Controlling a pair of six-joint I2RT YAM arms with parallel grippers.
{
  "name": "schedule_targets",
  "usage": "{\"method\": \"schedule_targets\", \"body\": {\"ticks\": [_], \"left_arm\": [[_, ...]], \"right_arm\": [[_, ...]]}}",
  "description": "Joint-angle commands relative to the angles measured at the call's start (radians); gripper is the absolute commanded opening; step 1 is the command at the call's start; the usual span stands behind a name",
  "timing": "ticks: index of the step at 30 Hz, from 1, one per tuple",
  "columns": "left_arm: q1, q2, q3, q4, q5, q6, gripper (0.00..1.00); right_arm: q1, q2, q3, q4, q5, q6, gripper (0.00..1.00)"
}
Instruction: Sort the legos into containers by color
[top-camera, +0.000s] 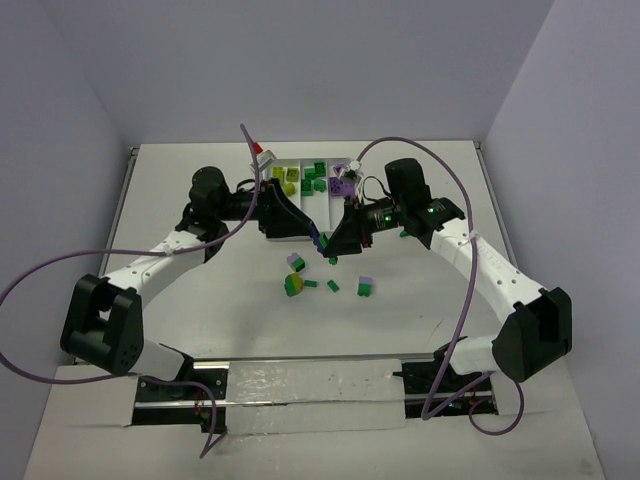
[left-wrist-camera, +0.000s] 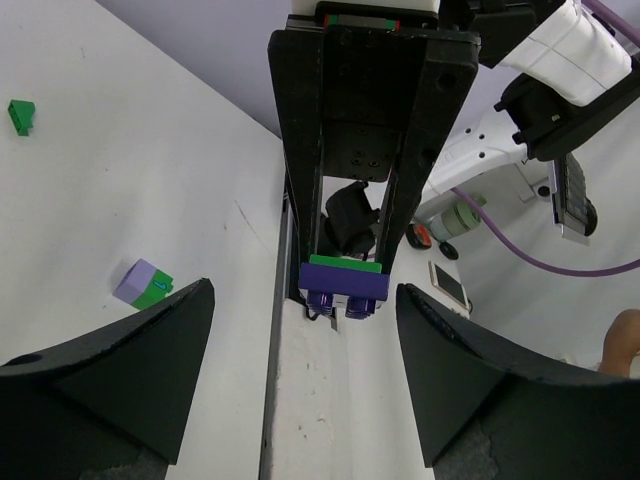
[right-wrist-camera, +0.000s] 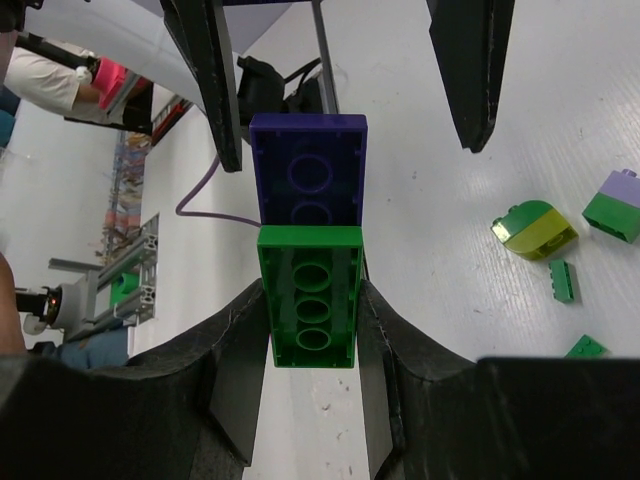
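My right gripper (right-wrist-camera: 308, 292) is shut on a green brick (right-wrist-camera: 310, 325) with a dark purple brick (right-wrist-camera: 308, 170) stuck to its far end. In the top view the pair (top-camera: 320, 245) hangs above the table, just in front of the white tray (top-camera: 310, 160). My left gripper (left-wrist-camera: 303, 300) is open and faces it, one finger on each side of the purple brick (left-wrist-camera: 343, 287), not touching. The tray holds yellow-green (top-camera: 285, 175), green (top-camera: 320, 183) and purple (top-camera: 340, 186) bricks; the arms hide its near part. Both grippers (top-camera: 315, 238) (top-camera: 334, 252) meet at mid-table.
Loose bricks lie near the grippers: a lilac-and-green one (top-camera: 296, 262), a green-and-yellow domed one (top-camera: 293, 284), small green ones (top-camera: 311, 284) (top-camera: 333, 286) and another lilac-and-green one (top-camera: 365, 288). Purple cables loop over both arms.
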Motion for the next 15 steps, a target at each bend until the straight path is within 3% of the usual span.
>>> {"method": "schedule_targets", "body": {"ticks": [1,7,12,14,15], "left_arm": [[-0.016,0.029,-0.002,0.165,0.035,-0.094,0.76],[-0.015,0.081,-0.016,0.39,0.063,-0.283,0.54],[-0.017,0.116,-0.017,0.518,0.099,-0.404,0.22],[-0.018,0.117,-0.024,0.511,0.114,-0.404,0.02],[-0.017,0.113,-0.028,0.49,0.117,-0.395,0.0]], "right_arm": [[0.01,-0.03,0.014,0.034,-0.017,0.008,0.0],[0.012,-0.036,0.006,0.026,0.002,-0.007,0.0],[0.005,-0.041,0.004,0.022,0.034,-0.014,0.0],[-0.013,-0.046,0.006,0.02,0.037,-0.017,0.0],[-0.023,-0.048,0.006,0.018,0.034,-0.017,0.0]]}}
